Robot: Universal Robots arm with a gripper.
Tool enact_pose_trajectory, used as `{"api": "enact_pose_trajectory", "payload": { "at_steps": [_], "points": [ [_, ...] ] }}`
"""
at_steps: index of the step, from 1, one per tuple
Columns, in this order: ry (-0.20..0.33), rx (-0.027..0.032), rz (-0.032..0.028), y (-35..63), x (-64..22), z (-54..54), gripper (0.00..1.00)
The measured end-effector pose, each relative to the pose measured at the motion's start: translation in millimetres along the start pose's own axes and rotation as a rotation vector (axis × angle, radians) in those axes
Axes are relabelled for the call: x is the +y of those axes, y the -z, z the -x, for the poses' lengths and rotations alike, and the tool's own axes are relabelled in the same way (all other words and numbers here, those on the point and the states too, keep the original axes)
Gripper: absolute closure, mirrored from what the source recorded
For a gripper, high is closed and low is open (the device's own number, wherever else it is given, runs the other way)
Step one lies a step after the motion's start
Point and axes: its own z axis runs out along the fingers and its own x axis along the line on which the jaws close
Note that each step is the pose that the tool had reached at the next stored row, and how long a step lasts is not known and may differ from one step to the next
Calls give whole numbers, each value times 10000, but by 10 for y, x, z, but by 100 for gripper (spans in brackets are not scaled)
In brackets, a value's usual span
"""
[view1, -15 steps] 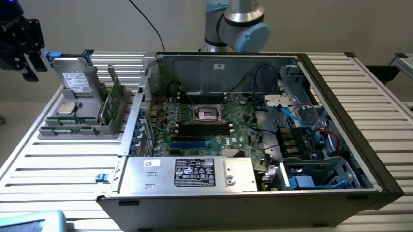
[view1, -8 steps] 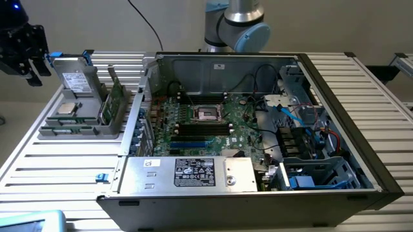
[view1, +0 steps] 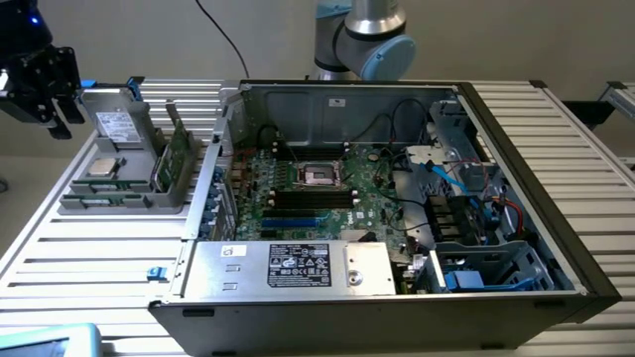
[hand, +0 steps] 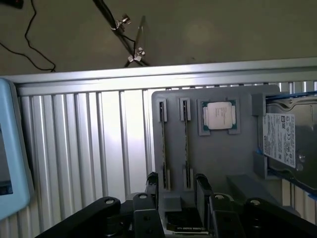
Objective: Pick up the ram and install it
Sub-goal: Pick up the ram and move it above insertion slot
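Two slim green ram sticks stand on edge in a grey holder at the exterior view's left, seen as thin green strips. In the wrist view they show edge-on as thin lines, one ram stick beside the other, in slots of the holder. My black gripper hangs above and beyond the holder's far left corner. In the wrist view the gripper is open, nothing between its fingers. The motherboard's dark memory slots lie inside the open computer case.
The holder also carries a square silver processor chip and a grey drive box with a white label. A light blue object lies on the ribbed metal table. Cables and a power supply crowd the case.
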Motion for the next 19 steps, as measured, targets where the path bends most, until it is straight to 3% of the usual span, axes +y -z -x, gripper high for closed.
{"api": "enact_pose_trajectory", "payload": {
  "at_steps": [5,19],
  "points": [
    [-2,-8,-104,-51,-30,3,57],
    [0,-7,-107,-304,-76,13,57]
  ]
}}
